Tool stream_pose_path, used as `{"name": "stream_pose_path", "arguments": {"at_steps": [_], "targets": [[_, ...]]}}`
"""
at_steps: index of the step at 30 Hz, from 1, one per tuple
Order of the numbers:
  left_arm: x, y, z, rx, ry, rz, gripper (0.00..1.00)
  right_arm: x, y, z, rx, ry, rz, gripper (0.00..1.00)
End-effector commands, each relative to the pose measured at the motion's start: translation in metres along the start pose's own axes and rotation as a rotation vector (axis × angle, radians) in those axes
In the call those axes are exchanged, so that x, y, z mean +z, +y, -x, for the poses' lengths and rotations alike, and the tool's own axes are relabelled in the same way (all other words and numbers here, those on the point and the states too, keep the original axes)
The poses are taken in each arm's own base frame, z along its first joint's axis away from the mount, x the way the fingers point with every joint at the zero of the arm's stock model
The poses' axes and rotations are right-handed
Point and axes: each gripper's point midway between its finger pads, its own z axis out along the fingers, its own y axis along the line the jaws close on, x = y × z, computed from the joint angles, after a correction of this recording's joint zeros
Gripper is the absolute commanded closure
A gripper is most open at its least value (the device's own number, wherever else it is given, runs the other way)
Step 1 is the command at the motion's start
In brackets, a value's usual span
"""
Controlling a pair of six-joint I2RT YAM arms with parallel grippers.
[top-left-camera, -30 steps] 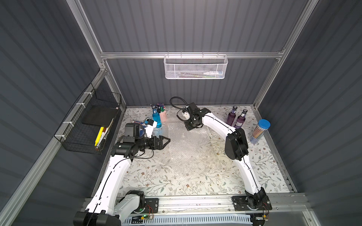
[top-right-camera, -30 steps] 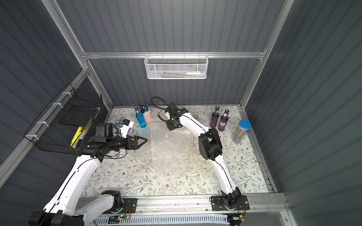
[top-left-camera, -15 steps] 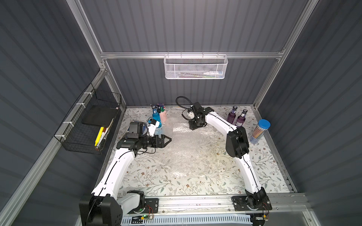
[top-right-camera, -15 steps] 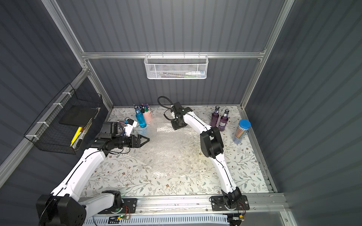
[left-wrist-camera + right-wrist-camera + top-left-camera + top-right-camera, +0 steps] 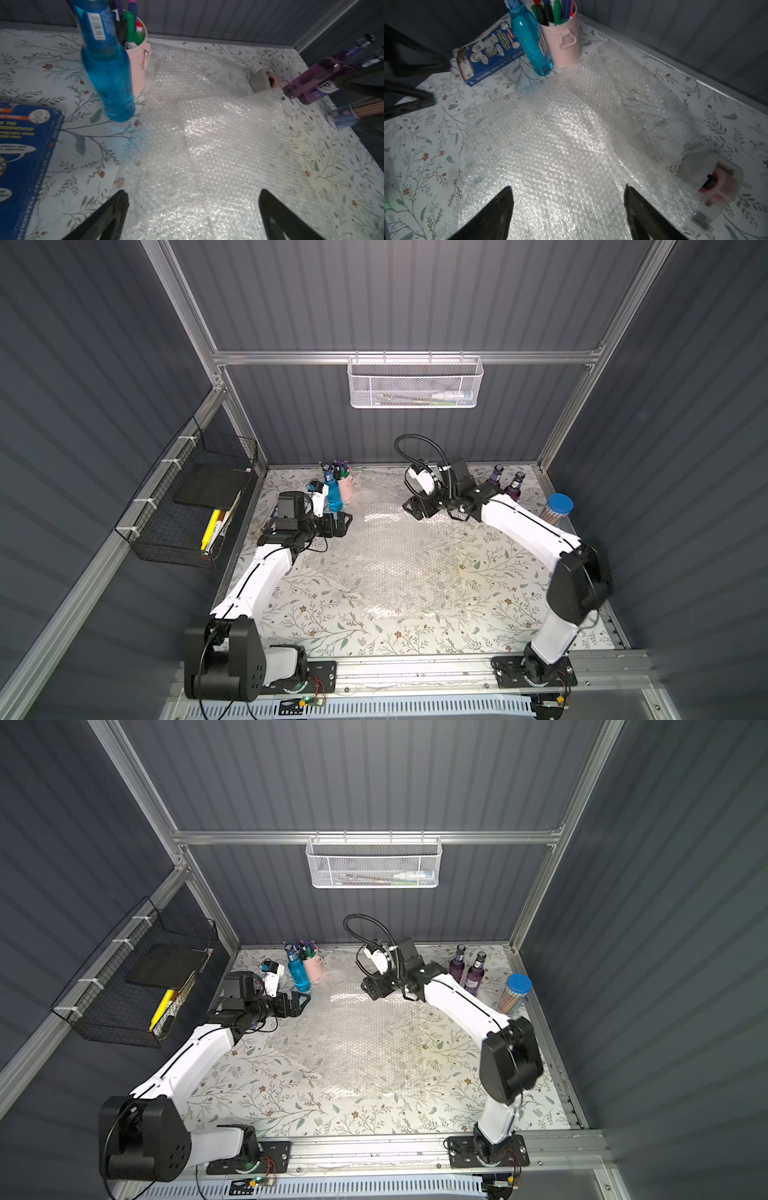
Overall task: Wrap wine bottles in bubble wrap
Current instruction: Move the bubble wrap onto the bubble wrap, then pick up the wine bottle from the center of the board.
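my right gripper [image 5: 569, 189] has its jaws spread wide with nothing between them, hanging well above the bubble wrap [image 5: 550, 135] toward the far edge of the desk. my left gripper [image 5: 192, 192] is likewise fully apart and empty, high over the left side of the same plastic. the wrap lies loose across the middle of the desk and runs up to the far edge. it looks like more than one sheet, with a ridge where one edge rides over another.

just beyond my left jaws the blue bottle [image 5: 108, 68] stands upright near the far left corner. it is right against the pink cup [image 5: 139, 62] of markers, and its base is just beside the wrap. a blue book [image 5: 20, 155] lies flat toward the left edge. the two purple bottles [image 5: 514, 489] stand together near the far right corner, off the wrap. the grey tape dispenser [image 5: 712, 176] sits at the wrap's edge near them.

i read this as sheet laid out, no bottle on it yet. to do it well i'd take the blue bottle with the left arm, coming in from the side away from the cup. i'd close low on the body rather than the neck so it doesn't tip, then lay it on its side along one edge of the top sheet. i'd keep the right jaws ready to pin the plastic, since it looks light and likely to drag.
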Motion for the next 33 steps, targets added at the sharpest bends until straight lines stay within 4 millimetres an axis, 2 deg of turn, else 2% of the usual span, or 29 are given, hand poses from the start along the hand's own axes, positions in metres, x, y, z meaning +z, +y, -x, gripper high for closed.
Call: {"name": "stream_pose_path", "arguments": {"at_steps": [1,4,8,12,15,20,29,33], "targets": [[0.014,0.028,0.033,0.080,-0.126,0.075,0.01,-0.012,0.018,-0.001,-0.068,-0.098,0.073,0.14],[0.027,0.047,0.046,0.078,-0.180,0.073,0.01,-0.030,0.021,-0.016,-0.091,-0.148,0.044,0.10],[0.047,0.056,0.060,0.121,-0.238,0.044,0.01,-0.050,0.008,-0.036,-0.108,-0.221,-0.077,0.01],[0.064,0.068,0.078,0.142,-0.278,0.030,0.01,-0.062,0.003,-0.051,-0.123,-0.247,-0.120,0.01],[0.073,0.066,0.089,0.182,-0.322,-0.008,0.04,-0.066,-0.003,-0.060,-0.124,-0.242,-0.142,0.01],[0.090,0.067,0.097,0.219,-0.323,-0.052,0.11,-0.074,-0.014,-0.067,-0.116,-0.235,-0.162,0.01],[0.103,0.082,0.108,0.223,-0.349,-0.048,0.26,-0.078,-0.028,-0.072,-0.095,-0.218,-0.176,0.01],[0.107,0.089,0.114,0.223,-0.358,-0.043,0.36,-0.079,-0.029,-0.071,-0.091,-0.219,-0.173,0.01]]}}
